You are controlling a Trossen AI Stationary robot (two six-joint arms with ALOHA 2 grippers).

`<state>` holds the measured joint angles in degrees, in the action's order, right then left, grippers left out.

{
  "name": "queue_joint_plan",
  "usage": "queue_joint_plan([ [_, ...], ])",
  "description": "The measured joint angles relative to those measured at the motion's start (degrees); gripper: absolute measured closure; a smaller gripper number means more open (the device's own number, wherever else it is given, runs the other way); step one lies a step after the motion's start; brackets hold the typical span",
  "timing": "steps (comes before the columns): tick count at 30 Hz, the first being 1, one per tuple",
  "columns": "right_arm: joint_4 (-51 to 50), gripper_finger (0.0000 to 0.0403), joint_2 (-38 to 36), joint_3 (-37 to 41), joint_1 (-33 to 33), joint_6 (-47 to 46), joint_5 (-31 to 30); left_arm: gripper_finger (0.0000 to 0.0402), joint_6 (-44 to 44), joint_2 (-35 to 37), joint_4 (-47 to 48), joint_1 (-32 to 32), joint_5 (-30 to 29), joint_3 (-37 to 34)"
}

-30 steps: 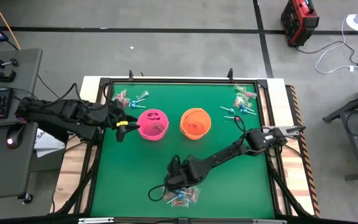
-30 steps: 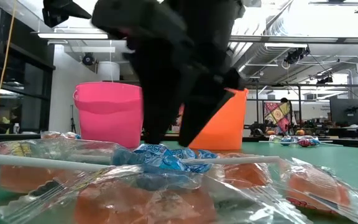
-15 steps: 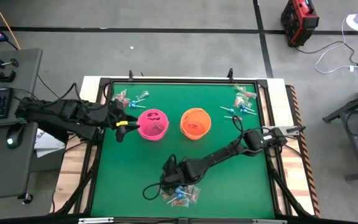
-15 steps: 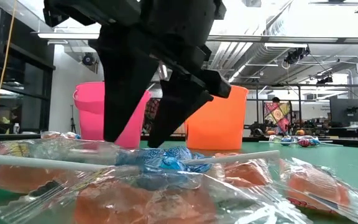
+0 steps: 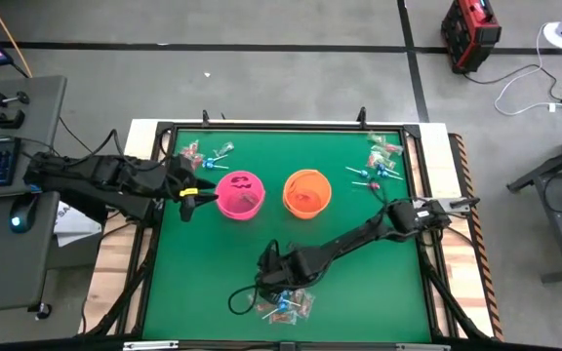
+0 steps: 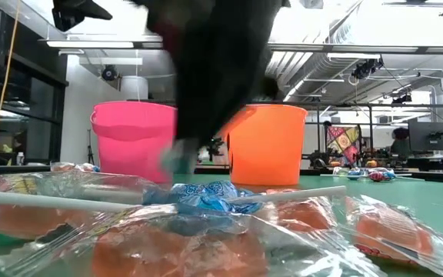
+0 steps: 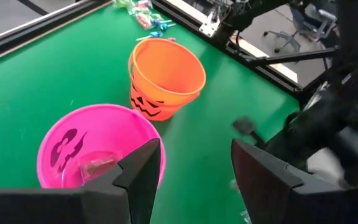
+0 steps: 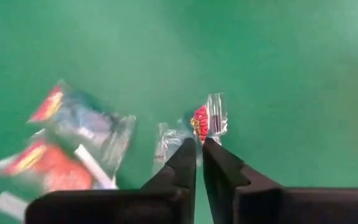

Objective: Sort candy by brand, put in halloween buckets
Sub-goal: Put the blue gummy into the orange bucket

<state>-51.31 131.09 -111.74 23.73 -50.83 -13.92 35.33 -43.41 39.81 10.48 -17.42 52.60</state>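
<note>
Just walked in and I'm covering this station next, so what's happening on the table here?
A two-armed robot is sorting candy into two buckets. The right tool is down at the candy pile near the table's front edge, shut on a small red-and-clear wrapped piece. The left tool waits open beside the pink bucket, which has a piece or so inside. The orange bucket stands next to it. More candy lies in both far corners.

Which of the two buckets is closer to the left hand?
The pink bucket. It sits right beside the left hand on the table's left side, while the orange bucket stands farther right, beyond the pink one.
</note>
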Motion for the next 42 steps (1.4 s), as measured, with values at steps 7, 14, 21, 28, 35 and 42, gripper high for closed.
queue_joint_plan([
  [7, -20.3, 0.0398, -14.3, -0.4, -1.6, -0.2, -16.3, 0.0214, -0.8, 0.6, -0.4, 0.0, -1.0, 0.0],
  [14, -28.1, 0.0401, -22.1, 2.9, -12.8, -0.5, -19.3, 0.0214, -4.0, 0.6, -2.9, 0.0, -0.9, 0.0],
  [21, -17.2, 0.0402, -24.5, 15.2, -24.3, 5.7, -4.7, 0.0214, -4.5, 0.6, -4.1, -0.1, 0.4, 0.0],
  [28, -12.7, 0.0402, -24.9, 15.3, -27.1, 9.5, -0.4, 0.0214, -6.1, 0.6, -4.2, -0.1, -0.2, 0.0],
  [35, -14.2, 0.0403, -25.8, 10.9, -27.2, 19.6, 0.7, 0.0214, -8.2, -0.7, -9.2, -4.0, -2.4, 0.0],
  [42, -14.1, 0.0403, -30.0, 11.4, -33.2, 33.5, 6.6, 0.0214, -13.7, -6.4, -12.0, -16.4, 9.7, 0.7],
])
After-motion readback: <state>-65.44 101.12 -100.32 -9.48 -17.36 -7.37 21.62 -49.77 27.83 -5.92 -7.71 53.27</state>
